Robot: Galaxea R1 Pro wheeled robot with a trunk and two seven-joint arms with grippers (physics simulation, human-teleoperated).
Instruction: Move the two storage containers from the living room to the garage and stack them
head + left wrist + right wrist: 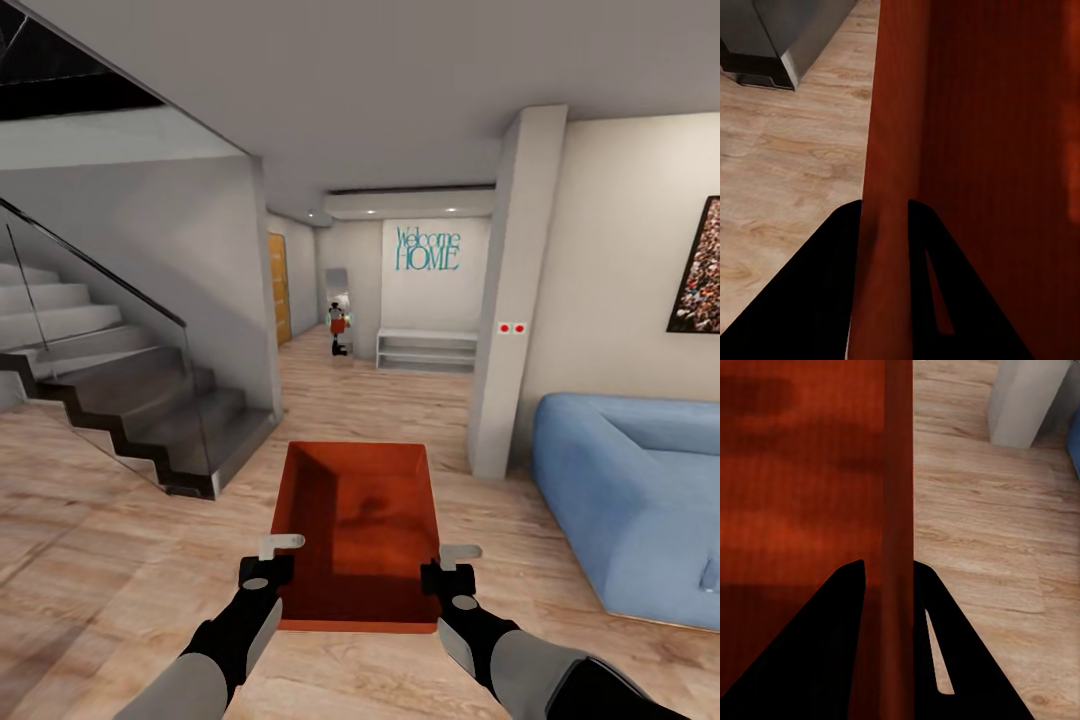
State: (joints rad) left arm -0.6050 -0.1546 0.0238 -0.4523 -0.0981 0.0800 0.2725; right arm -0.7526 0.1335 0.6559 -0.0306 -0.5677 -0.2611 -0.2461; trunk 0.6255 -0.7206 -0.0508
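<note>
The left gripper [282, 556] has its fingers [832, 247] clamped on the left wall of the storage container [360, 530]; the right gripper [447, 562] has its fingers [844, 600] clamped on the right wall. The container hangs between them above the wood floor [120, 560], with the staircase [130, 400] to the left and the blue sofa [640, 490] to the right.

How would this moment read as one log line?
Carrying: orange-red open rectangular box | left gripper: shut on left wall | right gripper: shut on right wall | over wood floor

One storage container [360, 530], one sofa [630, 500], one staircase [120, 390].
</note>
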